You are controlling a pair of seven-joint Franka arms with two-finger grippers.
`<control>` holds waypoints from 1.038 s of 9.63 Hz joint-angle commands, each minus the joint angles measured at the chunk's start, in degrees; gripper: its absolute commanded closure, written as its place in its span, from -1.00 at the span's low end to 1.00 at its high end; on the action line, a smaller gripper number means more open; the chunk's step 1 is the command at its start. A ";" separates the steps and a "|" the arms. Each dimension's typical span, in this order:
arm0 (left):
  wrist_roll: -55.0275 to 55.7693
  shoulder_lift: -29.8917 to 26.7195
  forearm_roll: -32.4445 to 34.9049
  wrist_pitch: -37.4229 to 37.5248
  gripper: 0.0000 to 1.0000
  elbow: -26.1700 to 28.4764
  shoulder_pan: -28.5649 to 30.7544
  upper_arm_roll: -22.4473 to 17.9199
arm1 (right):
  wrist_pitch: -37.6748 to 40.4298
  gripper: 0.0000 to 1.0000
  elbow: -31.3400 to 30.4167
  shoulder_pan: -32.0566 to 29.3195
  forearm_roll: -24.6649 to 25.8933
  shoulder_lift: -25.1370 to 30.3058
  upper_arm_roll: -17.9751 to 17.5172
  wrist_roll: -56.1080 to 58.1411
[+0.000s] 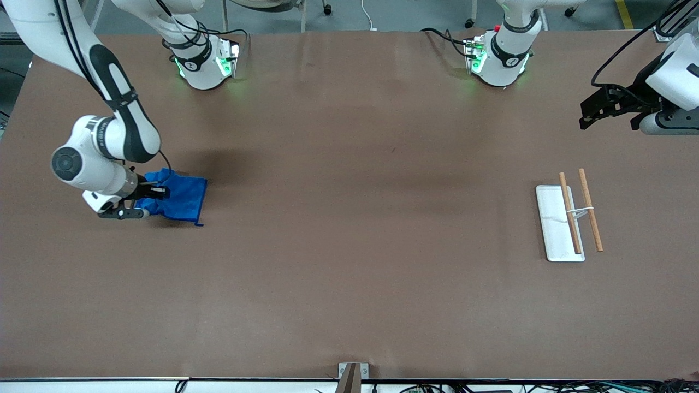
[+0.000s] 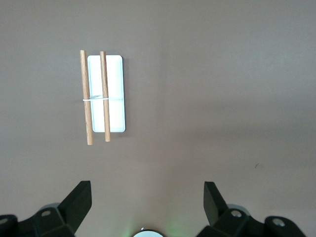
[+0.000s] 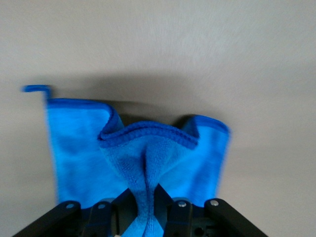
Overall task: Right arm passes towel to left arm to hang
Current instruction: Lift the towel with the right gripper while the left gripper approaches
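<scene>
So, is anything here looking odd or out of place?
Nothing is damaged. The towel is bunched where the right gripper pinches a fold. The left gripper waits open above the rack.

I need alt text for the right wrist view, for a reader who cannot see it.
The right gripper is shut on a pinched fold of the bright blue towel, which bunches up between its fingers. The rest of the towel is being lifted off the brown table, its small loop sticking out at one corner.
</scene>
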State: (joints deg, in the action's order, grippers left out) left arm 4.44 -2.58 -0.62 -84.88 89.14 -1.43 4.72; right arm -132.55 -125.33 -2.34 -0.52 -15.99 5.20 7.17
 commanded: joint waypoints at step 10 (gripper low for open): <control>-1.97 11.52 -27.95 -6.69 -1.00 0.68 -2.43 3.02 | 30.43 1.00 31.63 12.42 -29.59 3.24 -0.72 -11.98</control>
State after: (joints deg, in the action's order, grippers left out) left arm 4.18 5.02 -22.96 -89.94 89.24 -3.52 7.68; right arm -102.67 -94.59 7.32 -26.60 -13.66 4.26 -1.24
